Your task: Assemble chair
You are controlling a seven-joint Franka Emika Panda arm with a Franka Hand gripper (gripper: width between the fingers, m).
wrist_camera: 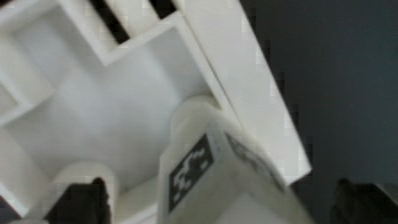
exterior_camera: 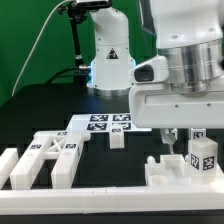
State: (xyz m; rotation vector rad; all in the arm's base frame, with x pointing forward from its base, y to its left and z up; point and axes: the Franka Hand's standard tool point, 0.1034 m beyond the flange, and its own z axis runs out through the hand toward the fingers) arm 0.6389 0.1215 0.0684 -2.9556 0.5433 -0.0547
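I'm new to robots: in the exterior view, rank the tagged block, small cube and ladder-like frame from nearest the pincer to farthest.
1. tagged block, right beside the pincer, on the exterior view's right.
2. small cube, mid-table.
3. ladder-like frame, far on the exterior view's left.

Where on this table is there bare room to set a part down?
Bare black table lies between the ladder-like part and the flat slab, bordered by the marker board and the white rail. There is more behind the ladder-like part. It is crowded on the exterior view's right, under the gripper.
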